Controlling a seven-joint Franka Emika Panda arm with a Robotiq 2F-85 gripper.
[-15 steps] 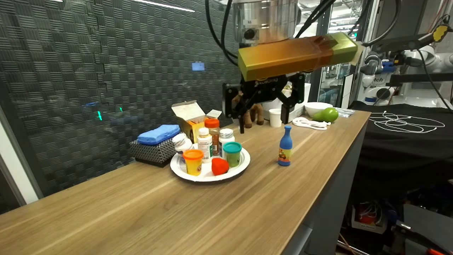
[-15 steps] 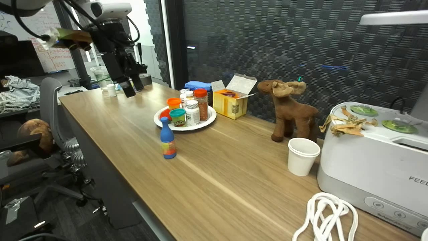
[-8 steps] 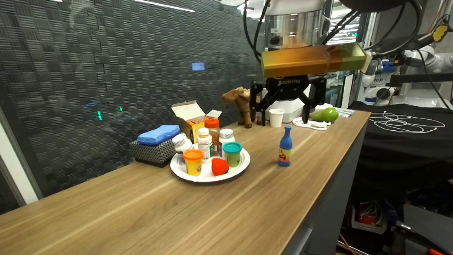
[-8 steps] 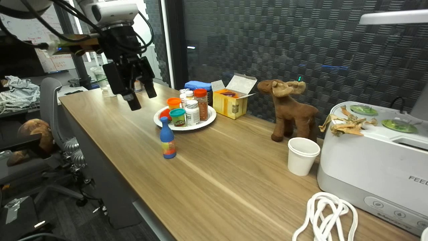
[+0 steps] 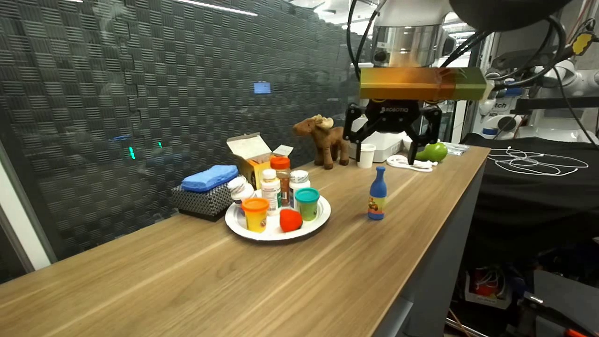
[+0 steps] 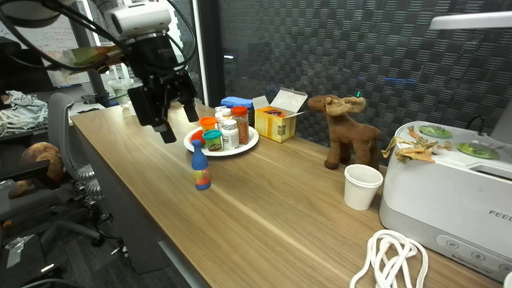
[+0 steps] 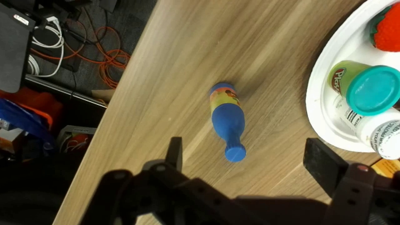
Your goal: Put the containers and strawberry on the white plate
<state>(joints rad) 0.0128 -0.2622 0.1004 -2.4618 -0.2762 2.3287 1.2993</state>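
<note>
Notably, the right edge of the wrist view cut off the white plate [image 7: 317, 103] and the strawberry [image 7: 389, 29] on it. Also on the plate, the teal-lidded tub [image 7: 373, 90] covered part of a white bottle [image 7: 370, 129]. In an exterior view, the orange-lidded tub [image 5: 256, 219] hid the base of a tilted bottle [image 5: 240, 189], and an upright container [image 5: 271, 194] partly obscured the red-capped jar [image 5: 284, 181]. In an exterior view, the blue bottle [image 6: 201, 168] overlapped the strawberry. That bottle stood upright on the counter [image 6: 272, 224], apart from the plate. The pincer [image 5: 385, 159] was spread above the counter; in the wrist view, the blue bottle appeared between its 2 fingertips [image 7: 175, 153], clear of both. The counter had a striped wood grain. The plate was smooth and round with a raised rim. The strawberry had a pebbled surface and green leaves. The tubs were cylindrical with flat lids; the blue bottle had a slim neck.
</note>
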